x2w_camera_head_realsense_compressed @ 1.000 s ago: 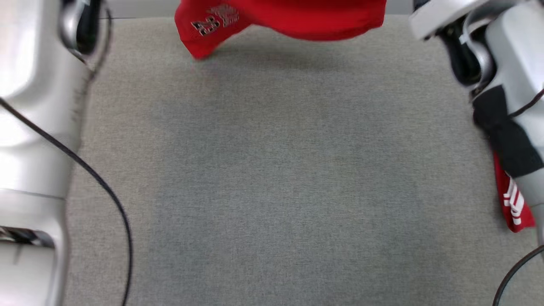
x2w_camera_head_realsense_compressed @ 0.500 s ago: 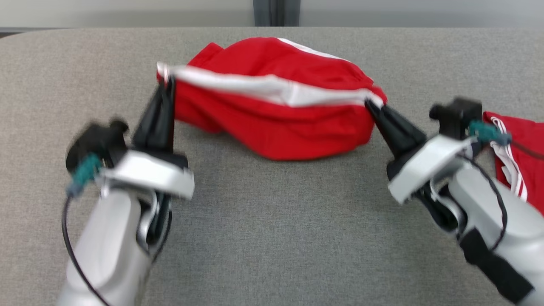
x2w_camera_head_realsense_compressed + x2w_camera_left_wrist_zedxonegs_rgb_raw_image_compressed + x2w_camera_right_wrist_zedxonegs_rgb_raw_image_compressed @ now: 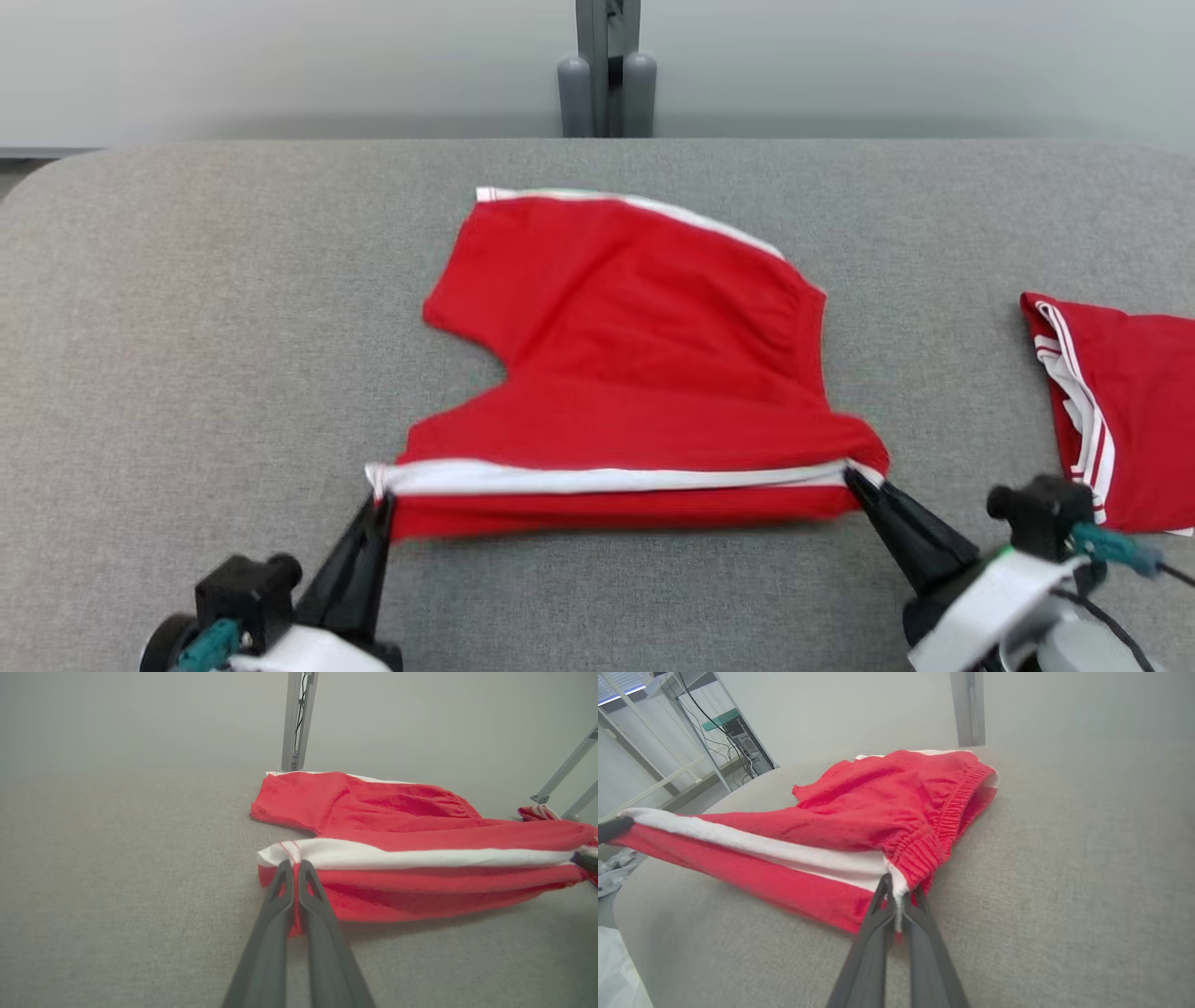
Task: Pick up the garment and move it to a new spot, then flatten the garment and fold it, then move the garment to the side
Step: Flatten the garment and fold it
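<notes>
The garment is a pair of red shorts with a white side stripe, spread over the grey table. Its far part lies on the cloth, and its near edge is stretched taut between my two grippers, slightly lifted. My left gripper is shut on the near left corner at the leg hem. My right gripper is shut on the near right corner at the elastic waistband. The right wrist view shows the gathered waistband running away from my fingers.
A second red garment with white stripes lies at the table's right edge. A grey post stands behind the table's far edge. The right wrist view shows a metal rack with cables beyond the table.
The head camera has tilted up. Both grippers have pulled the garment's held edge toward me and lower, and the bunched shorts now lie spread flat on the table.
</notes>
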Controlling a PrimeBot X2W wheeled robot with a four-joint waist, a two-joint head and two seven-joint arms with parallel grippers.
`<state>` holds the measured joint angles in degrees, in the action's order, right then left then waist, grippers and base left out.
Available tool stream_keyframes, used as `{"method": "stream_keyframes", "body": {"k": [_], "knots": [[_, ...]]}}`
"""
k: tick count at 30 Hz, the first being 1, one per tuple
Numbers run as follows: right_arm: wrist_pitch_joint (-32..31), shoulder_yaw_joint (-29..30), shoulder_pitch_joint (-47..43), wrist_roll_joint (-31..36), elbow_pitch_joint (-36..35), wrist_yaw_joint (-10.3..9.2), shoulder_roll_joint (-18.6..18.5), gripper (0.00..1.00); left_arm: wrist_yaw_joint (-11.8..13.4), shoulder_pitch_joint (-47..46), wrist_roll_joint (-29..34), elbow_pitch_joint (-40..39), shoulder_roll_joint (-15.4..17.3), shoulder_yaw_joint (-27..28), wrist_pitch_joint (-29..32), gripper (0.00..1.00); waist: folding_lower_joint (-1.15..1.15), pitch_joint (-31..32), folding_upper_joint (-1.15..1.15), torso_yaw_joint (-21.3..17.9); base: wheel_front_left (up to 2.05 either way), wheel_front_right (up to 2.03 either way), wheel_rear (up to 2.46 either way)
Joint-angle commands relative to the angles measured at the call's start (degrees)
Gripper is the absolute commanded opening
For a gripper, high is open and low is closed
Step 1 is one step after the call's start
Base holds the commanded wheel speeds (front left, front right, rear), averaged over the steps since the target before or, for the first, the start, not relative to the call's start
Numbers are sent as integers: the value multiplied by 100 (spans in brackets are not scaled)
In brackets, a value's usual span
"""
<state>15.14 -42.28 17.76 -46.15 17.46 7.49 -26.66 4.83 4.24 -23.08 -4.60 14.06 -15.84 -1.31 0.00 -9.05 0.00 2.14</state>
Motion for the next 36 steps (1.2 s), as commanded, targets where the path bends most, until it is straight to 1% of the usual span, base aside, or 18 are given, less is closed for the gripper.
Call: {"method": "stream_keyframes", "body": {"k": [1,5,9,11,16,17,18,19,23,25,26,28,29,30,31,32,34,36], "knots": [[10,171,-316,83,-61,1,-68,0,94,284,-35,-270,144,-4,284,0,0,99,0,46,0,0,0],[10,454,-992,335,-344,1,-186,0,360,891,-52,-994,350,51,807,0,0,202,0,148,0,0,0],[10,721,-1615,403,-633,1,-231,0,523,1299,-88,-1565,510,64,1241,0,0,252,0,197,0,0,0],[-5,785,-1741,409,-706,1,-229,0,560,1396,-114,-1673,529,64,1322,0,0,258,0,188,0,0,0],[-275,1026,-2077,470,-1096,1,-193,0,631,1522,-184,-2030,667,156,1573,0,0,267,0,62,0,0,0],[-422,1157,-2097,471,-1214,1,-115,0,587,1411,-240,-2092,670,190,1584,0,0,254,0,-7,0,0,0],[-422,1157,-2097,471,-1214,1,-115,0,587,1411,-240,-2092,670,190,1584,0,0,254,0,-7,0,0,0],[-501,1299,-2081,482,-1180,0,-50,0,538,1348,-215,-2090,747,187,1632,0,0,250,0,-46,0,0,0],[-846,1811,-1871,541,-1169,1,474,0,332,926,-199,-1983,977,228,1797,0,0,214,0,-116,0,0,0],[-1018,1991,-1724,618,-1133,1,733,0,242,537,-174,-1918,1006,256,1788,0,0,166,0,-136,0,0,0],[-1111,2052,-1642,676,-1073,1,851,0,193,324,-50,-1816,1106,243,1827,0,0,140,0,-135,0,0,0],[-1258,2197,-1435,755,-949,1,1105,0,82,-170,-92,-1633,1010,199,1781,0,0,79,0,-126,0,0,0],[-1303,2224,-1296,847,-903,1,1177,0,13,-414,-86,-1456,1016,166,1811,0,0,44,0,-125,0,0,0],[-1338,2268,-1185,821,-848,1,1324,0,-38,-653,-90,-1282,981,149,1796,0,0,15,0,-139,0,0,0],[-1418,2252,-1054,854,-771,2,1413,0,-98,-923,-152,-1108,902,146,1744,0,0,-38,0,-172,0,0,0],[-1447,2255,-917,946,-710,2,1455,0,-161,-1174,-216,-881,844,141,1718,0,0,-91,0,-195,0,0,0],[-1517,2238,-624,887,-565,2,1621,0,-293,-1648,-296,-394,761,124,1673,0,0,-215,0,-242,0,0,0],[-1544,2186,-329,995,-382,2,1664,0,-445,-2109,-343,143,689,71,1671,0,0,-337,0,-285,0,0,0]]}}
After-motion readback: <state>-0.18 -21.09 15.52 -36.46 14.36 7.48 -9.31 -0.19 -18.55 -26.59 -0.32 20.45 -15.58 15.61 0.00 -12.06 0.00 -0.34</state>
